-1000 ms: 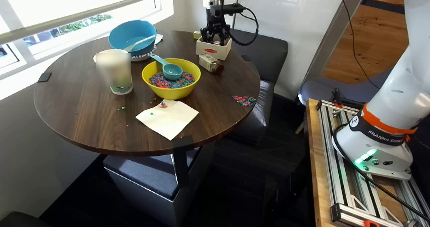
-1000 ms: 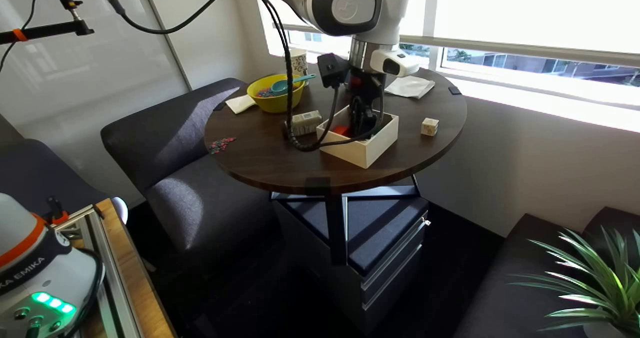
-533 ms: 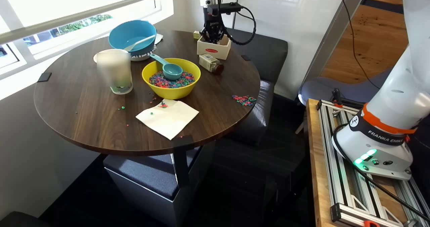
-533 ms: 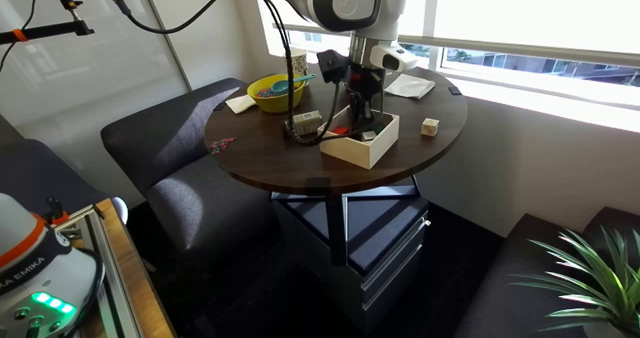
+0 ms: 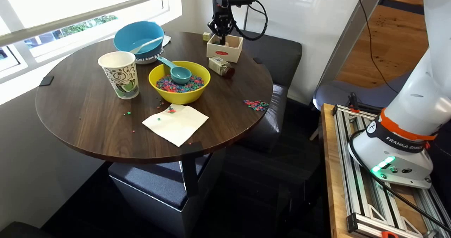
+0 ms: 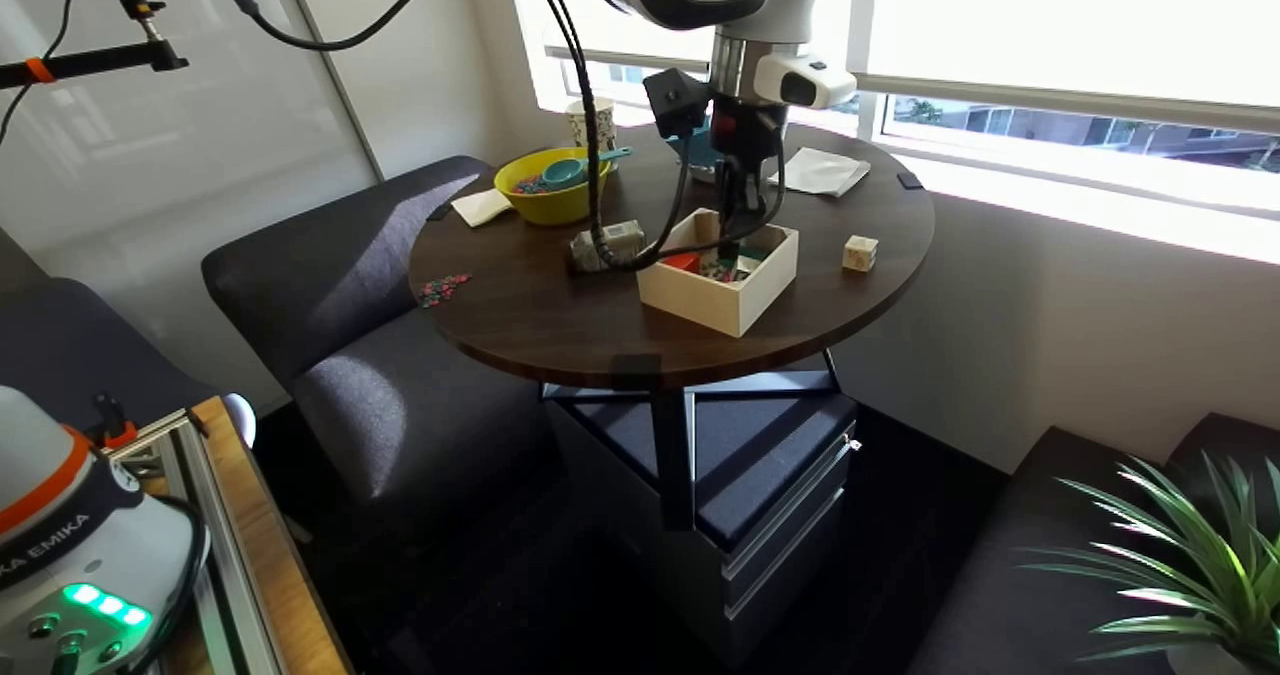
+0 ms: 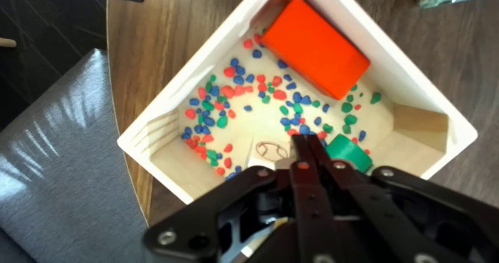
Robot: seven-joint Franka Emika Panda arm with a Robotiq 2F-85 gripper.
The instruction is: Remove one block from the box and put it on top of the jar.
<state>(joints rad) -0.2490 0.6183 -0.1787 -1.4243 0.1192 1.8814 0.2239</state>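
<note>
the pincer (image 7: 306, 139) has closed and risen.

Gripper (image 7: 307, 139): higher in both exterior views; its fingers, spread apart a second ago, now meet.
Arm (image 6: 795, 10): lifted toward the top edge.
Box (image 6: 690, 299): sits slightly farther right in an exterior view.
Pebbles (image 6: 716, 272): newly uncovered inside it.
Blue bowl (image 6: 702, 145): peeks out, upper middle.
Cup (image 5: 121, 74): print sharp at left, earlier blur gone.

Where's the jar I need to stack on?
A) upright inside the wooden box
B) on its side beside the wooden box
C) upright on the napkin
B: in an exterior view, the jar lies beside the wooden box, its dark lid facing sideways, not up.
</note>
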